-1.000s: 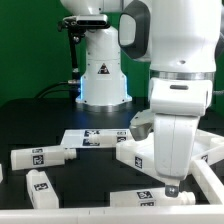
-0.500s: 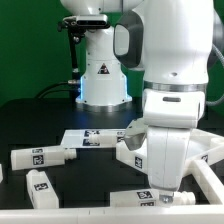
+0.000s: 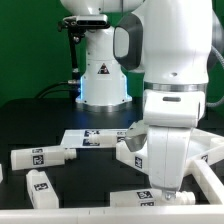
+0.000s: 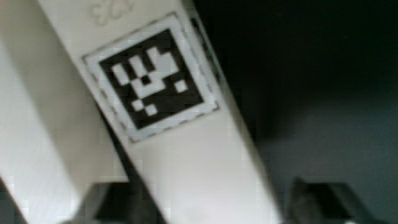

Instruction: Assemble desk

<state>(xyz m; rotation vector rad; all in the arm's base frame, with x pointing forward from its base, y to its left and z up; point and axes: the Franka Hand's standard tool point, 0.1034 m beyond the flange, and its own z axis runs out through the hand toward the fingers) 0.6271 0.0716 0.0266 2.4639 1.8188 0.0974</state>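
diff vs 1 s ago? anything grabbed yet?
The arm came down and shifted toward the exterior view's left, bringing the end effector low over a tagged leg. Its fingers straddle that leg with a gap on one side; no grip shows yet. The other legs stayed put.

Tagged white desk leg [image 4: 187, 140], aslant between dark gripper fingers [image 4: 324, 203].

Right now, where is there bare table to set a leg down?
Bare table at the exterior view's left, between the robot base and the leg lying there. A smaller patch lies between the marker board and the near leg. Crowded at the exterior view's right, around the arm.
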